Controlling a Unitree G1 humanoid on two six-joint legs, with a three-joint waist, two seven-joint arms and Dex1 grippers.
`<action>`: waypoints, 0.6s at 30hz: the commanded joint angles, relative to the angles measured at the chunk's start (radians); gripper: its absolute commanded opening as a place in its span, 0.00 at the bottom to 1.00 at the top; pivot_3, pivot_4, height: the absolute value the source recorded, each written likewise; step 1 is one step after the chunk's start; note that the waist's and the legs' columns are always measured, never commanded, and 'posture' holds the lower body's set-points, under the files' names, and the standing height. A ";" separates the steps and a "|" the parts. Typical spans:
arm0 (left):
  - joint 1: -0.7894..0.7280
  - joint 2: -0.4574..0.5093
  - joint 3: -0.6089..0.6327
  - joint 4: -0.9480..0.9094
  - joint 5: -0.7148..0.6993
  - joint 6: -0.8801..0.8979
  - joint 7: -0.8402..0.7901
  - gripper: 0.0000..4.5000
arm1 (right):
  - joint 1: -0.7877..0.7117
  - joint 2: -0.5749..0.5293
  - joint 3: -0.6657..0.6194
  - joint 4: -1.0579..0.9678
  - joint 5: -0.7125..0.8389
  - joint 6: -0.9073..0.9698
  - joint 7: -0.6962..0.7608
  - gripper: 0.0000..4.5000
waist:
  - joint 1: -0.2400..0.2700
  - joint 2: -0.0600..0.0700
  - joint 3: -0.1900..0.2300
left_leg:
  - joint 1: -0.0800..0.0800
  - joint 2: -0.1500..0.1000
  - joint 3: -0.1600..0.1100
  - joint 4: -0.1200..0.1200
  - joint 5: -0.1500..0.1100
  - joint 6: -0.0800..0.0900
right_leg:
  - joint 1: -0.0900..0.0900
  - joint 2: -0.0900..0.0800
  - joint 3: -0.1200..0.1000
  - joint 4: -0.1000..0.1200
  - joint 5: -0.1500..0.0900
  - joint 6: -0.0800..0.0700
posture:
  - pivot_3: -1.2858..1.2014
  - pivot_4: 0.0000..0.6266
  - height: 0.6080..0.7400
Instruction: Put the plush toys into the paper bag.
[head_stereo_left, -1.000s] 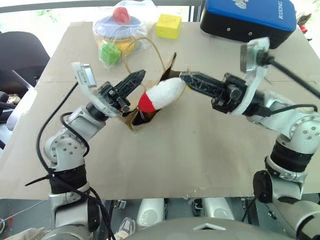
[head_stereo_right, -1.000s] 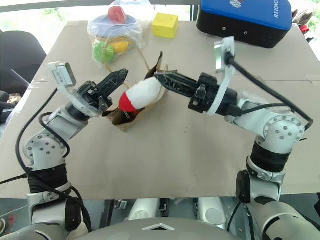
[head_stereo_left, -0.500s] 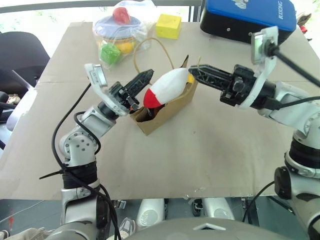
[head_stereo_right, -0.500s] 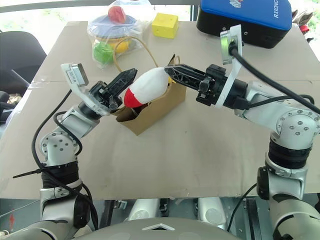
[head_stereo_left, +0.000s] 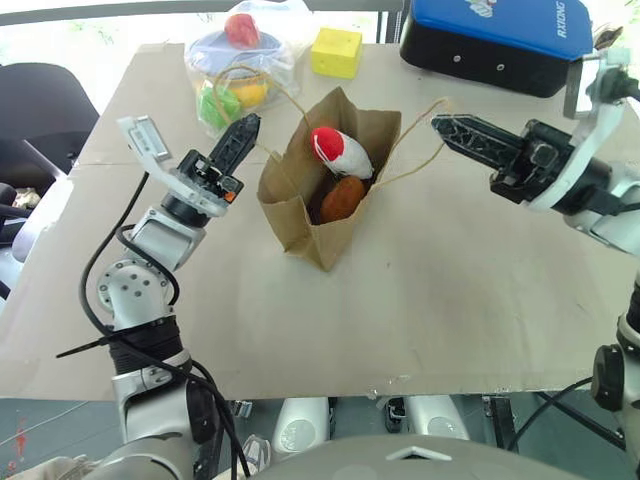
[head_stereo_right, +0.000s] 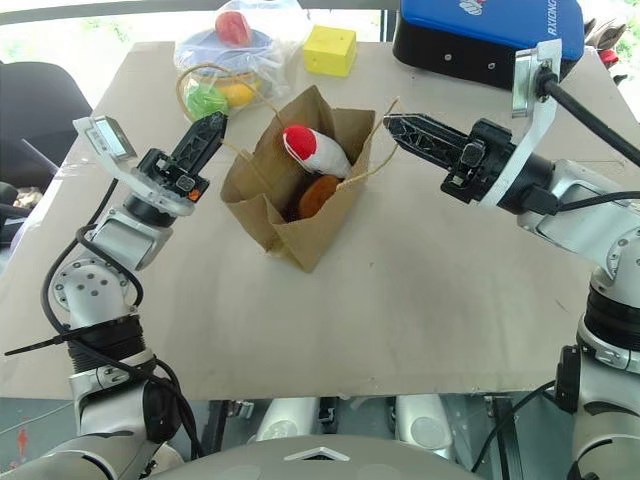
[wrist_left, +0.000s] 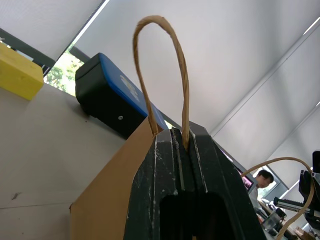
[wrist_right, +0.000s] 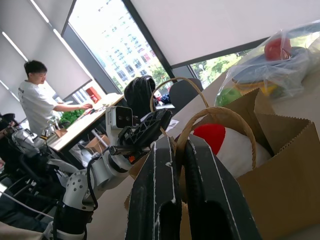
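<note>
Left tool (head_stereo_left: 243, 127): pinching one bag (head_stereo_left: 300, 215) handle.
Right tool (head_stereo_left: 443, 124): pinching the other.
Behind: wrapped toy (head_stereo_left: 240, 55), yellow cube (head_stereo_left: 336, 52), blue case (head_stereo_left: 497, 38).

A bench (head_stereo_left: 420, 300) covered in tan cardboard fills the scene. At its far edge sits a yellow foam cube (head_stereo_left: 337, 52). Just beside the cube lies a clear plastic bag holding a colourful stacking toy (head_stereo_left: 238, 62). At the far corner on the other side rests a blue and black padded case (head_stereo_left: 497, 40). A black chair (head_stereo_left: 40, 110) stands off the bench's side. In the room behind, a person (wrist_right: 37, 102) in a white shirt leans over a desk.
</note>
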 joint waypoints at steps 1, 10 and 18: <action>-0.092 0.007 0.075 0.061 -0.021 -0.058 0.044 0.00 | -0.028 -0.031 -0.073 -0.008 0.072 -0.076 -0.025 0.02 | 0.002 0.000 0.000 | 0.000 0.000 0.000 0.000 0.000 0.000 | 0.000 0.000 0.000 0.000 0.000 0.000 | 0.52 0.24 0.92; -0.234 0.082 -0.091 0.123 0.127 -0.013 -0.085 0.00 | -0.012 -0.016 0.004 -0.109 0.155 -0.158 -0.085 0.02 | 0.001 -0.001 0.001 | -0.001 0.000 0.001 0.000 0.000 0.000 | 0.000 0.000 0.000 -0.001 0.000 0.000 | 0.52 0.24 0.92; -0.384 0.136 -0.453 0.428 0.574 -0.300 -0.513 0.00 | 0.045 -0.029 0.179 -0.180 -0.110 -0.132 -0.023 0.02 | 0.003 -0.001 0.001 | 0.000 0.000 0.002 0.000 0.000 0.000 | 0.000 0.001 0.000 -0.001 0.000 0.000 | 0.52 0.24 0.92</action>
